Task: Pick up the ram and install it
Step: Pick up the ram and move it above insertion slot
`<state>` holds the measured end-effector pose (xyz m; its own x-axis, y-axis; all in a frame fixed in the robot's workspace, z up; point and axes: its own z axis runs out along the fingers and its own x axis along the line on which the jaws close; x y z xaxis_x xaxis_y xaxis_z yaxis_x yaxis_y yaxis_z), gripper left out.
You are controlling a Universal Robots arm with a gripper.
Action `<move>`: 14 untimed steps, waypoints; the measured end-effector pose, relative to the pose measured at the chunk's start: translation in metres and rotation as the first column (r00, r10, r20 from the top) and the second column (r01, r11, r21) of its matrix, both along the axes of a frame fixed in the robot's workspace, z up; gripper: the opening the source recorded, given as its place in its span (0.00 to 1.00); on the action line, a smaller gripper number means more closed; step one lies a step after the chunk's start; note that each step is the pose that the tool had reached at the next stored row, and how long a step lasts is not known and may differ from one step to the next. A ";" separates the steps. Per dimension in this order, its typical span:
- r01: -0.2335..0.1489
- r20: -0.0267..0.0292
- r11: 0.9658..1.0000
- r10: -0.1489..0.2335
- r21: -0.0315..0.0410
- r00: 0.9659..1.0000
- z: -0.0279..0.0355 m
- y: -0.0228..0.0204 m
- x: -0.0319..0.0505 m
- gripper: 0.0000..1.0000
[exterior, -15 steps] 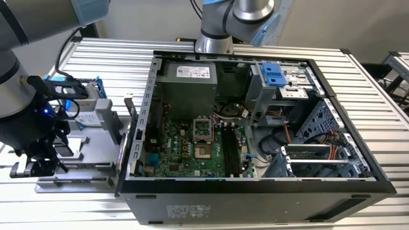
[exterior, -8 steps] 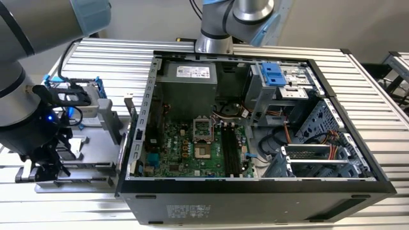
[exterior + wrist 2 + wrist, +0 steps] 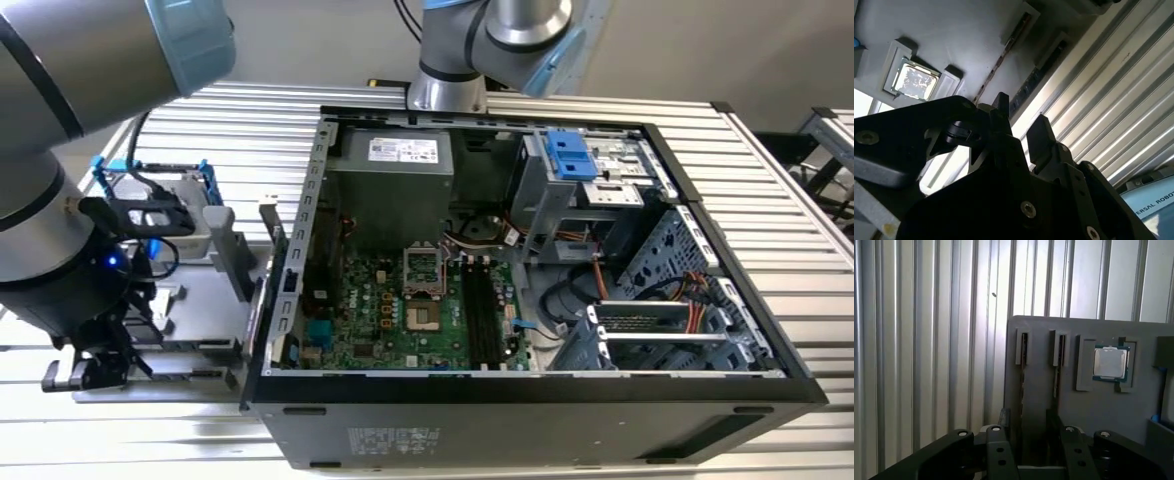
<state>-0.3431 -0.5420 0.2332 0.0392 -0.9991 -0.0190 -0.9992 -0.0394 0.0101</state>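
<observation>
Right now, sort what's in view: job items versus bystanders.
In the job: ram, open gripper, motherboard's black ram slots, grey parts tray.
Just lying about: square processor chip, blue-framed hard drive, power supply.

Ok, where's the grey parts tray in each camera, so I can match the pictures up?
Exterior view: grey tray on the exterior view's left, between the arm and the computer case.
First wrist view: grey tray just beyond the tool, holding the square chip.
Second wrist view: grey tray beyond the tool, chip on it.
Shared landmark: the ribbed metal table.
</observation>
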 end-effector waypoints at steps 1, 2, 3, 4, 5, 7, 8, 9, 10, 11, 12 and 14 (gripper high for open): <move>0.000 0.000 1.000 0.000 0.000 1.000 -0.0017 -0.0002 0.0000 1.00; 0.001 0.000 1.000 -0.001 0.000 1.000 -0.0035 -0.0002 0.0000 1.00; 0.002 0.000 1.000 -0.002 0.000 1.000 -0.0053 -0.0002 0.0000 1.00; 0.003 0.000 1.000 -0.003 0.000 1.000 -0.0070 -0.0003 0.0000 1.00; 0.004 0.000 1.000 -0.004 0.000 1.000 -0.0084 -0.0003 0.0000 1.00; 0.009 0.000 1.000 -0.009 0.000 1.000 -0.0112 -0.0003 -0.0001 1.00; 0.012 0.000 1.000 -0.012 0.000 1.000 -0.0126 -0.0003 -0.0001 1.00; 0.015 0.000 1.000 -0.015 0.000 1.000 -0.0141 -0.0003 -0.0001 1.00; 0.018 0.000 1.000 -0.018 0.000 1.000 -0.0156 -0.0003 -0.0001 1.00; 0.020 0.000 1.000 -0.020 0.000 1.000 -0.0168 -0.0002 -0.0002 1.00; 0.022 0.000 1.000 -0.022 0.000 1.000 -0.0180 -0.0001 -0.0002 1.00; 0.025 0.000 1.000 -0.025 0.000 1.000 -0.0204 0.0004 -0.0002 1.00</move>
<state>-0.3433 -0.5416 0.2127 0.0137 -0.9997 -0.0190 -0.9999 -0.0139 0.0101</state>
